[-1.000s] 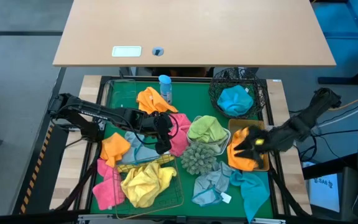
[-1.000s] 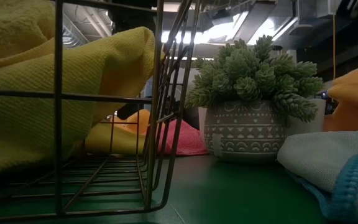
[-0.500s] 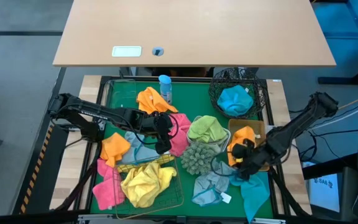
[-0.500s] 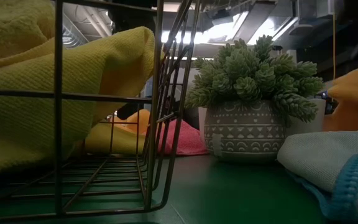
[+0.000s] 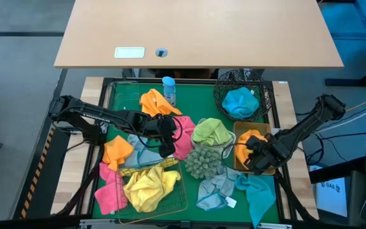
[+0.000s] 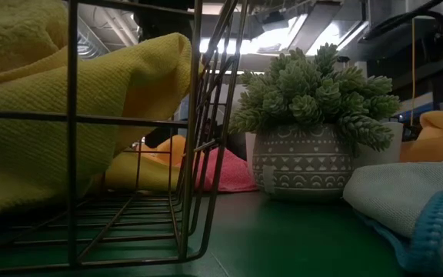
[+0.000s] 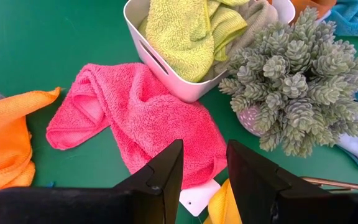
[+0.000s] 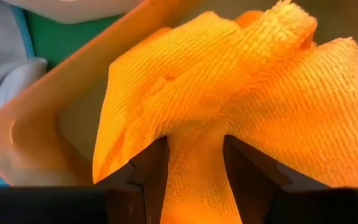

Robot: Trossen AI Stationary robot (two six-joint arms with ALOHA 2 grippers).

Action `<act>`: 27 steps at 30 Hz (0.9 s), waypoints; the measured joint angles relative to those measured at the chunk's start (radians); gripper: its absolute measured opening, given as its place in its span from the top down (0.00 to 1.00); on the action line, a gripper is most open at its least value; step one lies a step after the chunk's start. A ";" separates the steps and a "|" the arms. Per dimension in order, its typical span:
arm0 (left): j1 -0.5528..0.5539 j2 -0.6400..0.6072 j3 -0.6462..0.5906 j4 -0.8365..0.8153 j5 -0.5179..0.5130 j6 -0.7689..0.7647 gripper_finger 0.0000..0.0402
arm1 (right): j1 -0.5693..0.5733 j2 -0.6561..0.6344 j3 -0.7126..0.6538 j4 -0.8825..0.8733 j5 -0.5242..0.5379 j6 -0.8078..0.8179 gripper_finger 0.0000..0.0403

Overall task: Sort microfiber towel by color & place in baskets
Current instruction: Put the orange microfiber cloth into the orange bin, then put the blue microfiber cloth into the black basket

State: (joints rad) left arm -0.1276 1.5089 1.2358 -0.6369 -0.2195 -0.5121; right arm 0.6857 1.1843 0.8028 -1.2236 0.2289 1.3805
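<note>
1. The right gripper [image 5: 251, 158] was over the tan rectangular tray [image 5: 239, 129] at the mat's right side. Its fingers [image 8: 148, 171] sat apart w/ a fold of the orange towel [image 8: 229, 112] running between them; whether they were pinching it I couldn't tell.
2. The orange towel lay bunched in that tray, most of it inside the rim.
3. The left gripper [image 5: 167, 135] hung mid-mat above the pink towel [image 7: 135, 115] — fingers parted, nothing in them.
4. The pink towel lay flat on the green mat [image 7: 48, 43], just beside the white rectangular tray [image 7: 166, 74], which held a lime-green towel [image 7: 191, 28].
5. A potted succulent [image 7: 297, 81] stood next to that tray.
6. The round black wire-mesh basket [image 5: 222, 81] at the far right held a teal towel [image 5: 241, 102].
7. The square gold wire basket [image 5: 180, 197] near the front held a yellow towel [image 5: 148, 186].
8. Loose on the mat: another orange towel [image 5: 154, 102] by the blue spray bottle [image 5: 168, 90], an orange one [image 5: 116, 151] and a pink one [image 5: 108, 192] at left, a grey towel [image 5: 216, 186] and a teal one [image 5: 258, 196] at front right.
</note>
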 joint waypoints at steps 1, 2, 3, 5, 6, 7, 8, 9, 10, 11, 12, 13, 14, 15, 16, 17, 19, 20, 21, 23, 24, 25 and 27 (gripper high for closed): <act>0.000 0.000 0.000 0.000 0.000 0.000 0.71 | 0.000 -0.001 0.000 -0.001 -0.013 -0.002 0.61; 0.000 0.000 0.000 0.000 0.000 0.000 0.71 | 0.000 -0.002 0.001 -0.002 -0.033 -0.010 0.61; 0.000 0.000 0.000 0.000 0.000 0.000 0.71 | 0.000 -0.002 0.008 -0.007 -0.055 -0.024 0.61; 0.000 0.000 0.000 0.000 0.000 0.000 0.71 | 0.000 -0.002 0.038 -0.017 -0.094 -0.034 0.61; 0.000 0.000 0.000 0.000 0.000 0.000 0.71 | 0.000 -0.002 0.060 -0.026 -0.102 -0.043 0.61; 0.000 0.000 0.000 0.000 0.000 0.000 0.71 | 0.000 -0.002 0.086 -0.037 -0.104 -0.050 0.61; 0.000 0.000 0.000 0.000 0.000 0.000 0.71 | 0.001 -0.002 0.116 -0.043 -0.100 -0.056 0.61; 0.000 0.000 0.000 0.000 0.000 0.000 0.71 | 0.001 -0.002 0.146 -0.047 -0.090 -0.067 0.61; 0.000 0.000 0.000 0.000 0.000 0.000 0.71 | 0.001 -0.002 0.178 -0.048 -0.080 -0.082 0.61; 0.000 0.000 0.000 0.000 0.000 0.000 0.71 | 0.001 -0.002 0.210 -0.047 -0.067 -0.099 0.61; 0.000 0.000 0.000 0.000 0.000 0.000 0.71 | 0.001 -0.002 0.240 -0.046 -0.058 -0.111 0.61; 0.000 0.000 0.000 0.000 0.000 0.000 0.71 | 0.001 -0.002 0.269 -0.034 -0.049 -0.133 0.61; 0.000 0.000 0.000 0.000 0.000 0.000 0.71 | 0.001 -0.003 0.294 -0.012 -0.039 -0.155 0.61; 0.000 0.000 0.000 0.000 0.000 0.000 0.71 | 0.001 -0.003 0.313 0.019 -0.030 -0.181 0.61; 0.000 0.000 0.000 0.000 0.000 0.000 0.71 | 0.001 -0.003 0.328 0.058 -0.016 -0.213 0.61; 0.000 0.000 0.000 0.000 0.000 0.000 0.71 | 0.001 -0.003 0.337 0.107 -0.005 -0.247 0.61; 0.000 0.000 0.000 0.000 0.000 0.000 0.71 | 0.001 -0.003 0.338 0.226 0.003 -0.334 0.61; 0.000 0.000 0.000 0.000 0.000 0.000 0.71 | 0.001 -0.001 0.334 0.290 0.003 -0.381 0.61; 0.000 0.000 0.000 0.000 0.000 0.000 0.71 | 0.001 0.006 0.330 0.354 0.001 -0.427 0.61; 0.000 0.000 0.000 0.000 0.000 0.000 0.71 | 0.002 0.031 0.329 0.441 -0.005 -0.519 0.61; 0.000 0.000 0.000 0.000 0.000 0.000 0.71 | 0.002 0.048 0.328 0.477 -0.016 -0.561 0.61; 0.000 0.000 0.000 0.000 0.000 0.000 0.71 | 0.002 0.066 0.328 0.507 -0.028 -0.594 0.61; 0.000 0.000 0.000 0.000 0.000 -0.001 0.71 | 0.002 0.104 0.327 0.547 -0.060 -0.632 0.61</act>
State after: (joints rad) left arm -0.1277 1.5089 1.2358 -0.6369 -0.2192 -0.5133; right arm 0.6876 1.2888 1.1302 -0.6761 0.1694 0.7483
